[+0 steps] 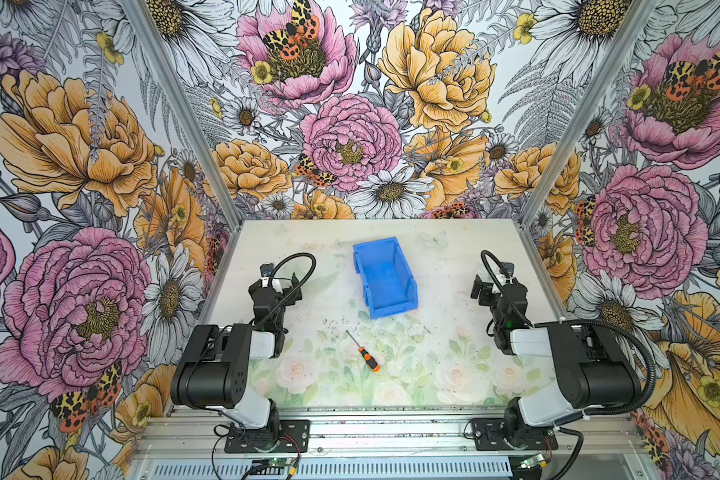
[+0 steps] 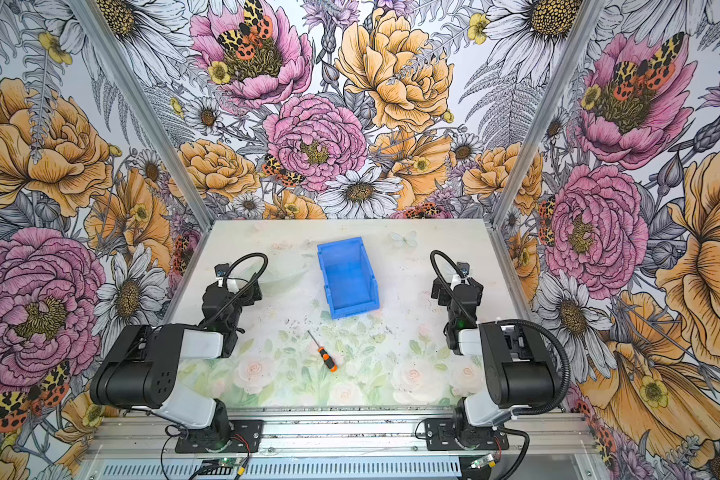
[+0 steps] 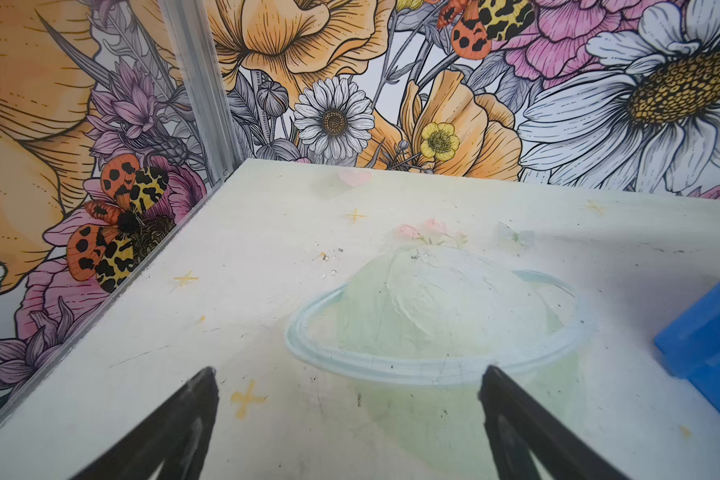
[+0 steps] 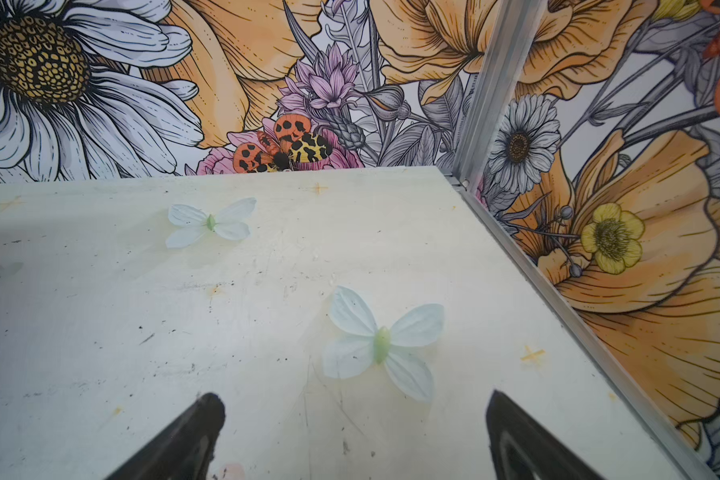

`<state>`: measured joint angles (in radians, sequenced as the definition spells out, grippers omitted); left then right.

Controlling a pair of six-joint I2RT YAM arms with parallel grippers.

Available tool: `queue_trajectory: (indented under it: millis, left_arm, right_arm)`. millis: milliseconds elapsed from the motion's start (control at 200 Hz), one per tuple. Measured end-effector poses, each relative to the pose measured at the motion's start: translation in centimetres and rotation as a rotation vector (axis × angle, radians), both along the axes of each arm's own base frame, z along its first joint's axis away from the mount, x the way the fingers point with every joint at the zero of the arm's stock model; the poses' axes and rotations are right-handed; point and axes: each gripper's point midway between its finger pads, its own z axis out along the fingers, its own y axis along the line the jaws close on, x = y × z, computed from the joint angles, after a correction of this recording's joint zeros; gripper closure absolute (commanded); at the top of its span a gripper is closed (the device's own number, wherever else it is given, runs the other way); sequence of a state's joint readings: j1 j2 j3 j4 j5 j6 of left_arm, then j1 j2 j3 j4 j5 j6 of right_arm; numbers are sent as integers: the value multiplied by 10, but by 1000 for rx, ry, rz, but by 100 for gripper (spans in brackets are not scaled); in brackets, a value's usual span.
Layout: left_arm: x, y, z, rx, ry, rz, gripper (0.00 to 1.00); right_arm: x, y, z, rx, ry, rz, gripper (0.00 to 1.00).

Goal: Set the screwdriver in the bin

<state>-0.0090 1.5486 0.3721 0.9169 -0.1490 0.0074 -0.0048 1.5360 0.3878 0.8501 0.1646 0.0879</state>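
The screwdriver [image 1: 363, 352] lies flat on the desk [image 1: 441, 332], on the robot's side of the bin [image 1: 385, 278], near its low front lip but clear of it. It is not yet in the bin, which is empty. Its long axis runs on a slant: the thin shaft points back toward the bin's left front corner, and the orange-and-black handle is the end farther from the bin. The left hand [image 3: 348, 374] has its fingers spread wide with only bare desk between them. It is level with the bin on the bin's left side, and a blue corner of the bin [image 3: 707, 332] shows at the edge of its wrist view. The right hand [image 4: 356, 399] is also wide open and empty, and sits farther out on the bin's right side. Both hands face past the bin toward the back wall, so neither wrist view shows the screwdriver. In both top views the left hand looks somewhat nearer to it. Whichever arm goes would likely have to draw back from beside the bin and close across the handle, square to that slanted axis.
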Motion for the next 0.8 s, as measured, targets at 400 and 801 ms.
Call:
queue_trajectory:
  millis: [400, 801]
  left_arm:
    - [0, 0, 0, 0, 0, 0, 1]
    - [0, 0, 0, -3, 0, -5, 2]
  right_arm:
    - [0, 0, 0, 0, 0, 0, 1]
    - [0, 0, 0, 0, 0, 0, 0]
